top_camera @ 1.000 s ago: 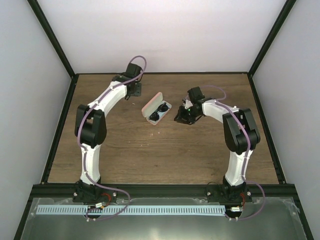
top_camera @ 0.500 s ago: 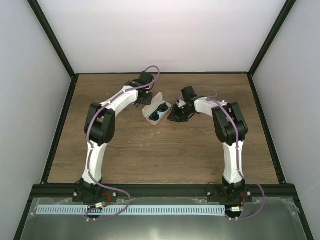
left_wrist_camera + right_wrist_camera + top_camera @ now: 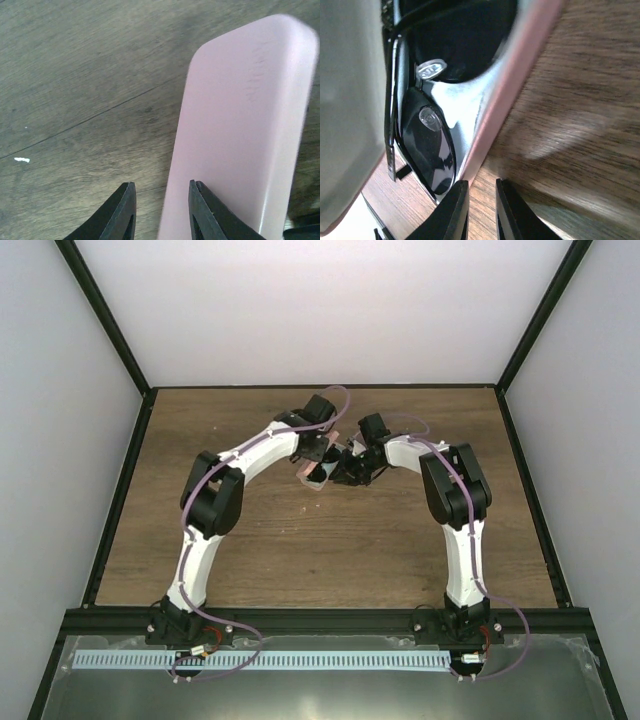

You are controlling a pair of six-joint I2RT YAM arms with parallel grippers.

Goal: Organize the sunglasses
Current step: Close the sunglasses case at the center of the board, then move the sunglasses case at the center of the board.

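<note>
The left claw stands slightly parted with nothing between its fingers, one fingertip close against the outer shell of the pink case. The right claw is also narrowly parted and empty, just beside the case's rim. The sunglasses lie inside the open case, mid-worktop, nearer the far edge

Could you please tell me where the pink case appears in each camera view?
Top external: pink case at centre-back of the wooden table.
Left wrist: case lid fills the right half.
Right wrist: case rim crosses diagonally, sunglasses inside.
Shared landmark: the wooden table.
</note>
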